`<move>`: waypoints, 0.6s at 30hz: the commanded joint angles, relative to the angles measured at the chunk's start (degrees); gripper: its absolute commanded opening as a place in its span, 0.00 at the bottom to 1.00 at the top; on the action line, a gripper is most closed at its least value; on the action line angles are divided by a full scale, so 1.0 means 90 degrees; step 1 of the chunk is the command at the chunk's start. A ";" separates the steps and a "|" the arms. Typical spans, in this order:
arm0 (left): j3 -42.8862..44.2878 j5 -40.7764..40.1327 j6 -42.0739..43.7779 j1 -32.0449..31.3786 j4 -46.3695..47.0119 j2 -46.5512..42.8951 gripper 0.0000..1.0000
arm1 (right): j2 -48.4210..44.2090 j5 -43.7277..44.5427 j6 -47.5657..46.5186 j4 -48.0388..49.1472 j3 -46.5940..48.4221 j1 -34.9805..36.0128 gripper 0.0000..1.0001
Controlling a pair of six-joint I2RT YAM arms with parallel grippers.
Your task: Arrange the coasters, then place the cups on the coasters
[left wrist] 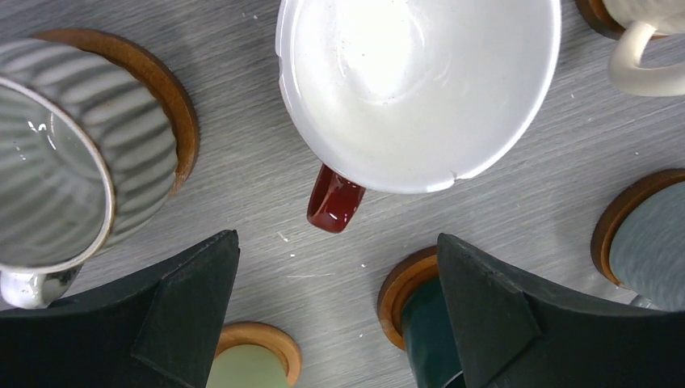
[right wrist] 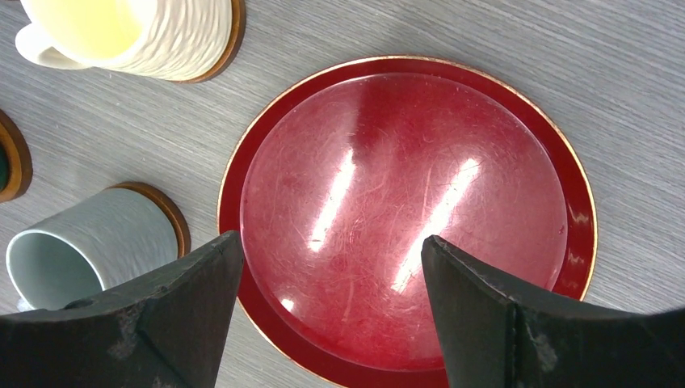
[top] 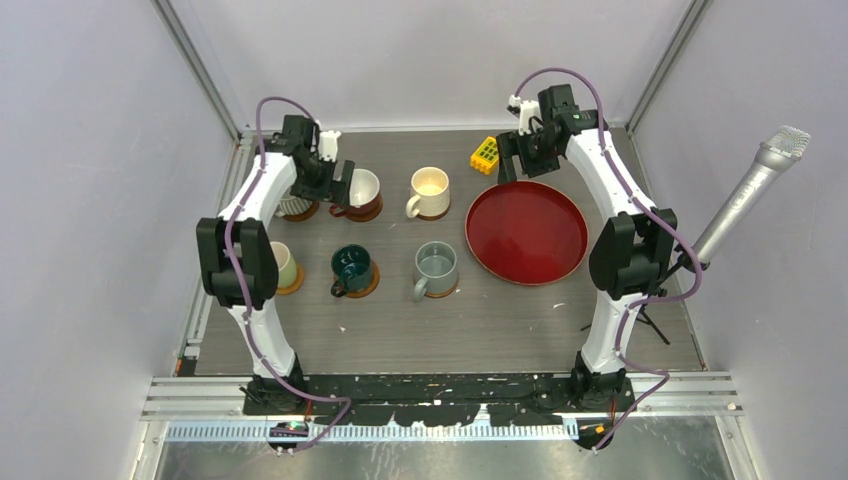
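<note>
Six cups each stand on a brown coaster in two rows. In the back row are a ribbed grey-white cup, a brown cup with a white inside and a cream cup. In front are a pale green cup, a dark teal cup and a grey cup. My left gripper is open above the brown cup's handle, holding nothing. My right gripper is open and empty above the red tray's far edge.
A large glossy red round tray lies right of the cups. A yellow toy brick sits at the back near the right gripper. A microphone on a stand leans in from the right edge.
</note>
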 commanded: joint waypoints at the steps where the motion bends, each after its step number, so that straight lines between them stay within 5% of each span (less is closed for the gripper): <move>1: 0.0090 -0.0039 -0.0100 -0.0012 0.0293 0.0123 0.93 | -0.0460 0.0042 -0.0104 0.0041 -0.0022 -0.0005 0.86; 18: 0.0023 0.0181 -0.0093 -0.0104 0.0226 0.0270 0.73 | -0.0496 0.0136 -0.0170 0.0050 -0.0097 -0.0005 0.86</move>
